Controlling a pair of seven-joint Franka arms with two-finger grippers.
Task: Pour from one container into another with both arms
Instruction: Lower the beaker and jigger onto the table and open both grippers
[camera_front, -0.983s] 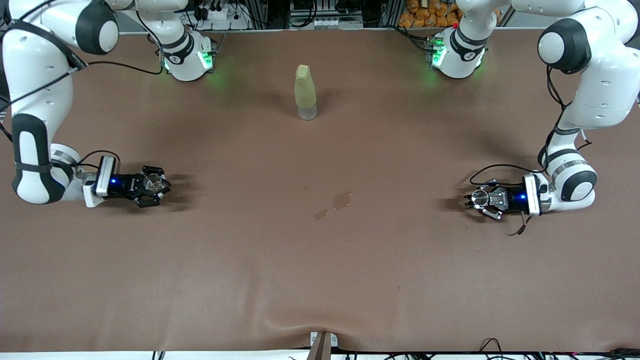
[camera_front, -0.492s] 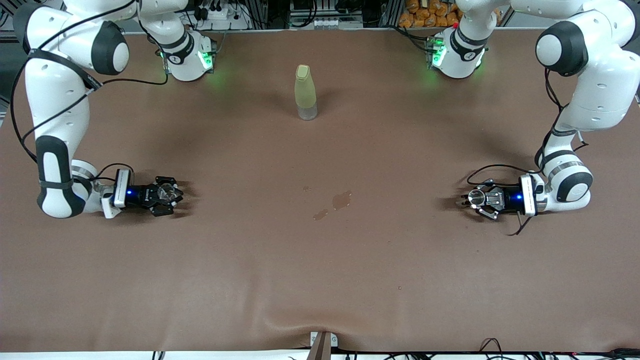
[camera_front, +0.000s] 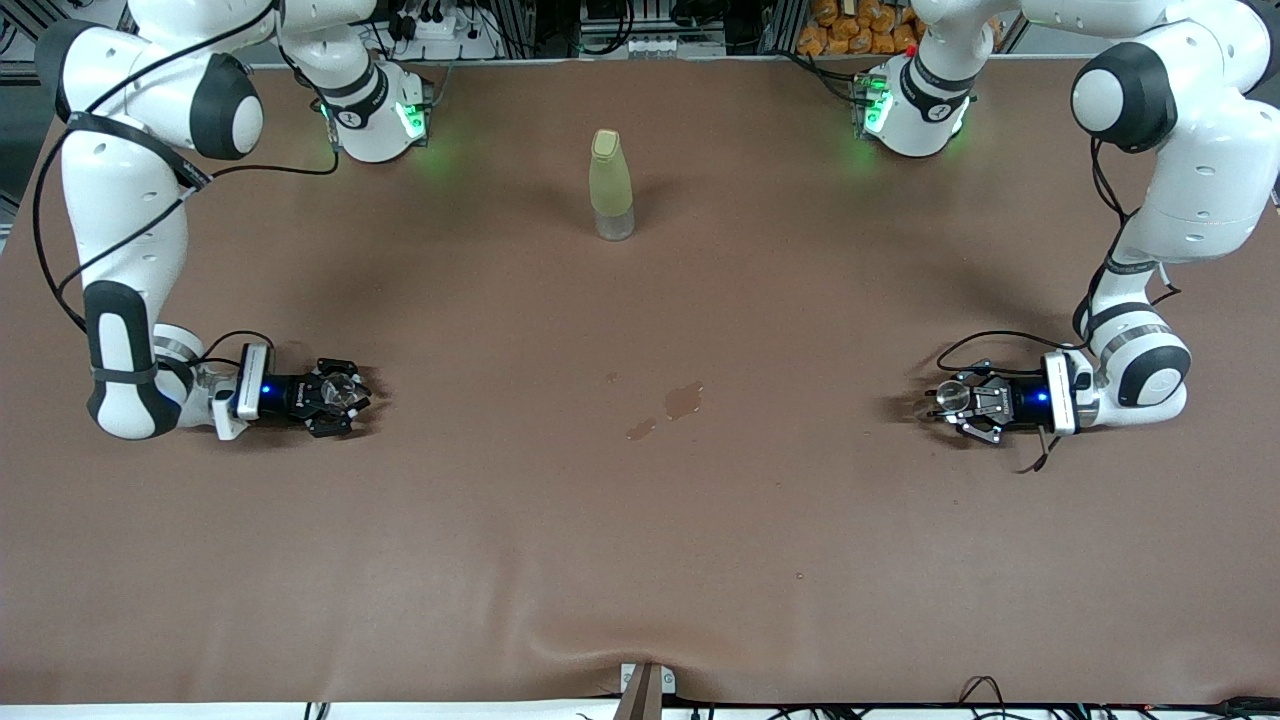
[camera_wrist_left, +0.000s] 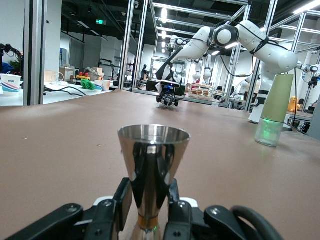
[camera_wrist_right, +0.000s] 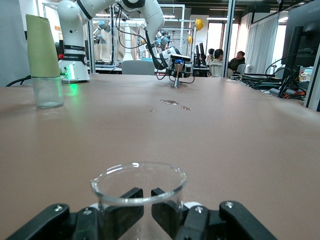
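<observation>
The brown surface (camera_front: 640, 520) carries a tall yellow-green bottle (camera_front: 611, 183) near the edge where the arm bases stand, and a small wet patch (camera_front: 683, 400) at its middle. Low at the left arm's end, the left end effector (camera_front: 950, 401) has its fingers around the waist of the steel jigger (camera_wrist_left: 153, 172); from the pictures I cannot tell whether they clamp it or have slackened. Low at the right arm's end, the right end effector (camera_front: 345, 398) is closed narrow on the glass cup (camera_wrist_right: 138, 197).

The jigger looks light, stiff and slick, so the pinched waist is the safest hold. The cup is likely light, smooth and breakable, best gripped low on its wall with modest force.

Compared with a second earlier, the right arm has swung its end effector slightly toward the middle and lower, and the left has stayed in place; bottle and wet patch are unchanged.
</observation>
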